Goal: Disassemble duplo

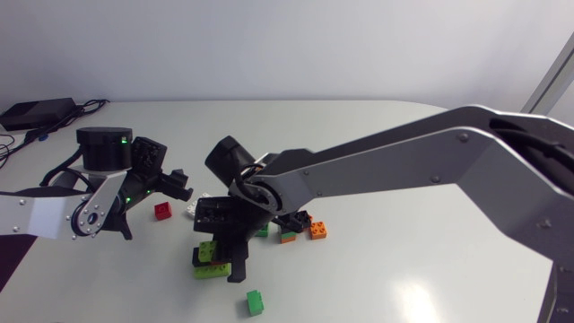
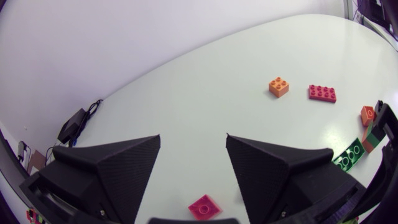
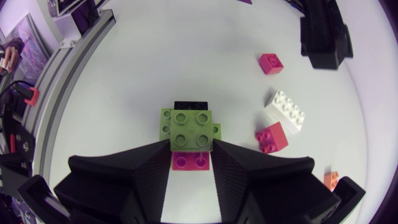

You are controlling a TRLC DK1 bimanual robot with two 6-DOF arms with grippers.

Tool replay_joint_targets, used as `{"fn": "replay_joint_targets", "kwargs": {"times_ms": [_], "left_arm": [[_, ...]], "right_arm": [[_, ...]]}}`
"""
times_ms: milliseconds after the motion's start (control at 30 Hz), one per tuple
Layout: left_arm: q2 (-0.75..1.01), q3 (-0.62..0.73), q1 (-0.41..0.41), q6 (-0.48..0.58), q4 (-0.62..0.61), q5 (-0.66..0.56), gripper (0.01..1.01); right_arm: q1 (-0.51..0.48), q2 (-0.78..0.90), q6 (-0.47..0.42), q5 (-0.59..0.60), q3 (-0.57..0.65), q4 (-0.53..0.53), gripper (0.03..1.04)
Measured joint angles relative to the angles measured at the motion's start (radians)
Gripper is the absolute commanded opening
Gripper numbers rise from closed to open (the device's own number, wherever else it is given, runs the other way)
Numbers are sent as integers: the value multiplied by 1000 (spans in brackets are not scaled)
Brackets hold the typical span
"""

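Low, right gripper clamps stack.

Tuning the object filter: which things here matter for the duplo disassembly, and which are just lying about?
Job: lime-black-magenta stack, held in the right gripper; left gripper, open and empty.
Lying about: loose red brick, white brick, green brick, orange brick; black box with cables at the table's corner.

The right wrist view shows one stack between the right fingers and four loose bricks beside them: one white brick, two red bricks and one orange brick. The left wrist view shows one pink brick between the left fingers. Ahead of them are two orange blocks, one red plate and one green plate.
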Motion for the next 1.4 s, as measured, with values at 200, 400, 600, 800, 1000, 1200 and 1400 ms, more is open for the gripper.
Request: {"fn": "replay_joint_targets", "kwargs": {"times_ms": [200,400,600,800,1000,1200,1400], "left_arm": [[-111,-33,8,-23,-2,181,744],[-238,-55,66,-62,-47,435,784],[-261,-59,76,-78,-88,527,782],[-260,-60,63,-77,-134,598,720],[-260,-60,65,-78,-148,636,720],[-260,-60,79,-78,-209,780,720],[-261,-60,80,-78,-225,834,720]], "right_arm": [[-134,-30,111,-171,27,-21,248],[-237,-68,197,-311,70,-24,249],[-259,-69,246,-333,75,-19,249],[-259,-109,316,-328,37,93,249],[-259,-174,336,-282,5,132,249],[-265,-178,336,-260,-28,153,249],[-265,-178,336,-260,-29,169,249]]}}
